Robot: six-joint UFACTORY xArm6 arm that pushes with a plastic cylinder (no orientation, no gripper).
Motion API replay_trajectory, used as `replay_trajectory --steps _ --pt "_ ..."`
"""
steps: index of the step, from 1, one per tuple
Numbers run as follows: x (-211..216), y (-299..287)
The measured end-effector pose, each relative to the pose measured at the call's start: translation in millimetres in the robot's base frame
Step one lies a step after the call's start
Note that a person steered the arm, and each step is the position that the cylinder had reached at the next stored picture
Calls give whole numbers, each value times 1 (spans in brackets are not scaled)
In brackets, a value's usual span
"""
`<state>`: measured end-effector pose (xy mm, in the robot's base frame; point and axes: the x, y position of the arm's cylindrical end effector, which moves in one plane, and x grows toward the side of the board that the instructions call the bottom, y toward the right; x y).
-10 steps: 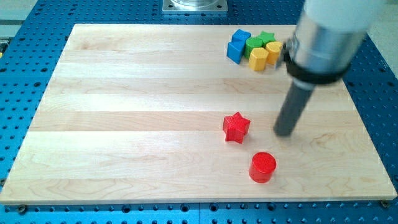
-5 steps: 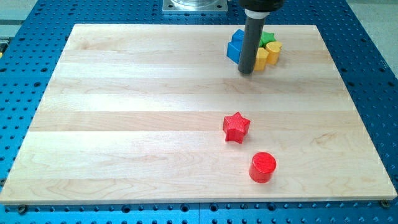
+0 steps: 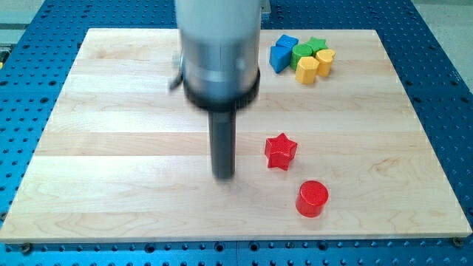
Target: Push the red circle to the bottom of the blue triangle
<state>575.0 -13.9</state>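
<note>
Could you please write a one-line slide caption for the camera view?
My tip is left of the red star and red circle.

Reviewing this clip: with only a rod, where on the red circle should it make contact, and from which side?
Judging by layout: its lower side wall, pushing toward the view's top. The red circle sits low; the blue triangle is near the top. My tip is left of the red star, which sits near that path.

The pale wooden board (image 3: 133, 148) shows lengthwise grain and a smooth, faintly satin finish. Under it lies a blue metal table (image 3: 22, 111) dotted with holes. The red plastic cylinder (image 3: 312, 198) and red plastic star (image 3: 280, 151) look matt. The dark rod looks dull, its tip (image 3: 224, 176) blurred.
</note>
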Motion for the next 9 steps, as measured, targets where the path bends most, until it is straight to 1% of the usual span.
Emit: replay_trajectory --steps 1,2,3,4,5,6,7,8,9 --pt "44 28" --pt "43 119" --pt "-1 155" --pt "-28 137" --pt "31 171" --pt "44 194" --pt "41 128" --pt "22 113" --pt "9 111"
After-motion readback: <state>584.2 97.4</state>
